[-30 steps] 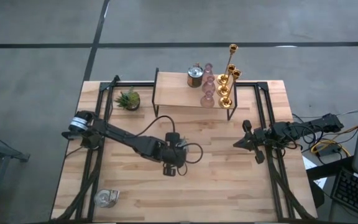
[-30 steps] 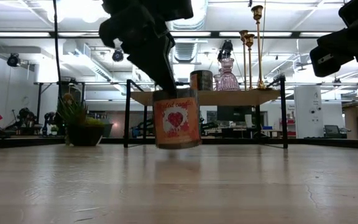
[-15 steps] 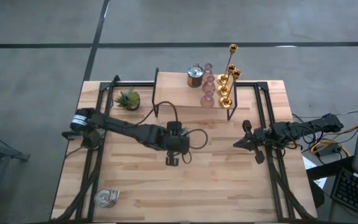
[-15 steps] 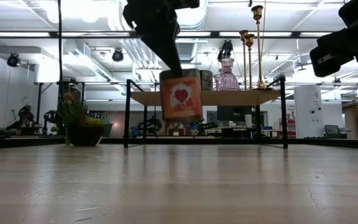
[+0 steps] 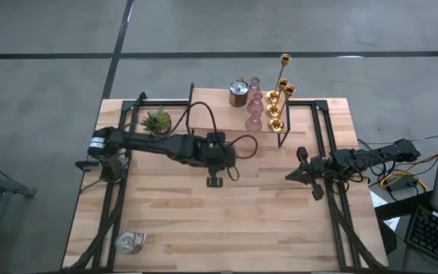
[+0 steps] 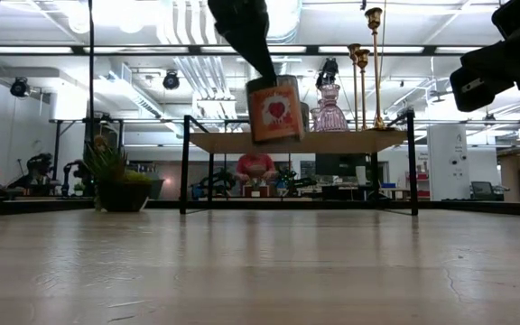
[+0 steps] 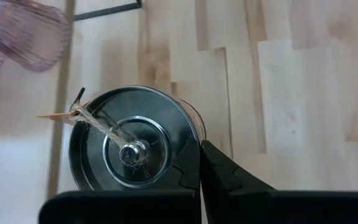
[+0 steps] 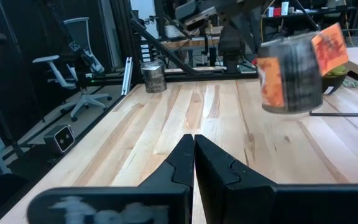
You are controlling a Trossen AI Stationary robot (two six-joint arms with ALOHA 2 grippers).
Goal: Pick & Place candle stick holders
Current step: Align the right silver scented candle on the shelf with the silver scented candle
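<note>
The left gripper (image 5: 214, 179) is clamped shut on 1 of the squat silvery glass cups (image 6: 275, 109), the one with an orange label and a heart on it. It hangs in the air just in front of the wooden shelf (image 5: 211, 114), with its bottom about level with the shelf top. From the left wrist view it looks like the fingers pinch the cup's side at the rim rather than wrapping the whole body. I'd guess that's why it hangs a bit tilted in the low view.

On the shelf, the 3 gold holders (image 5: 276, 99) crowd the right end, with the 3 pink glass ones (image 5: 254, 106) in a line just beside them. 1 more silvery cup (image 5: 239, 92) sits just left of the pinks, near the back edge. So it reads like sorting by type, and the carried cup probably belongs next to that silver one, where the shelf has bare wood.

A third silvery cup (image 5: 130, 242) is well apart from the shelf, at the front left corner of the table (image 5: 280, 221). The spiky green plant (image 5: 157, 120) sits just off the shelf's left end.

The right gripper (image 5: 291, 175) waits off the shelf's right front, fingers pressed together with nothing in them.

Risk I'd watch: that tilt could make the cup land on its edge.
</note>
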